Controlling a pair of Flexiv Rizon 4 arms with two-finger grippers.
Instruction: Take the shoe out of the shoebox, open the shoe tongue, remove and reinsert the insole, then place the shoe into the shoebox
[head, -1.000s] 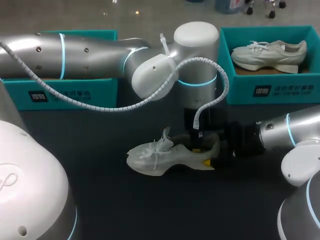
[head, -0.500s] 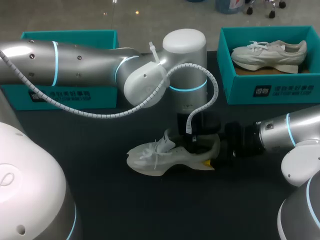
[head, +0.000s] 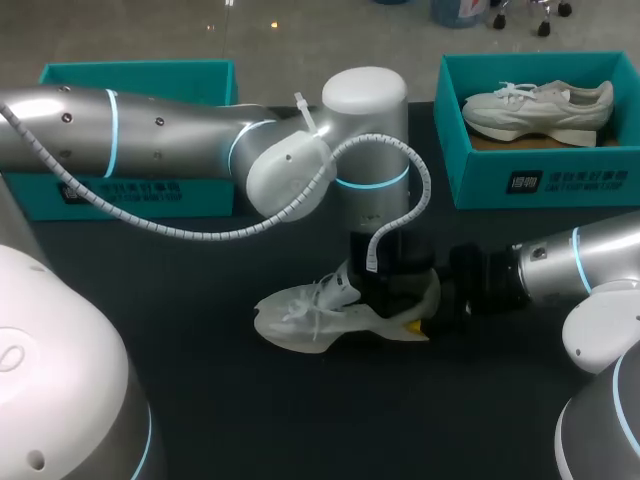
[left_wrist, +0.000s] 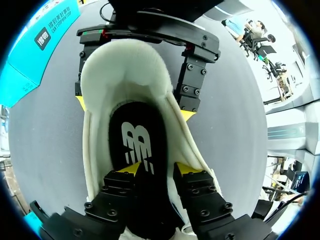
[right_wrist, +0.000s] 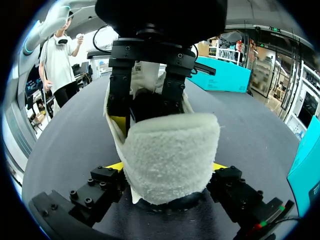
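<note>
Starting from my left on the dark table (head: 200, 400), I log the items in order.

1. Left shoebox (head: 60, 195): teal, open-topped, at the far edge. There is a black label and a line of dark print on its front wall. I cannot see inside it.
2. Left arm (head: 180, 135): silver, coming in from the left. It crosses in front of that box and covers part of the print. A white spiral cable sleeve (head: 200, 228) hangs along it.
3. Shoe (head: 300, 320): a pale sneaker lying out on the table between the two boxes, toe to my left and heel to my right. The laces are loose over the forefoot.
4. Left gripper (left_wrist: 160, 171): it points down into the shoe's mouth and blocks the overhead look at the opening. In its wrist view, its yellow-tipped fingers stand apart inside the collar, tips at the insole.
5. Insole (left_wrist: 136, 137): black, lying inside the shoe, with a white logo printed at the heel end.
6. Right gripper (right_wrist: 165, 169): slanting down toward the table, it pinches the fleecy heel from both sides.
7. Right arm (head: 575, 265): it enters from the right edge.
8. Right shoebox (head: 540, 182): teal, with a black label and print on the front wall. It holds a second shoe (head: 540, 105), which lies on its side.
</note>
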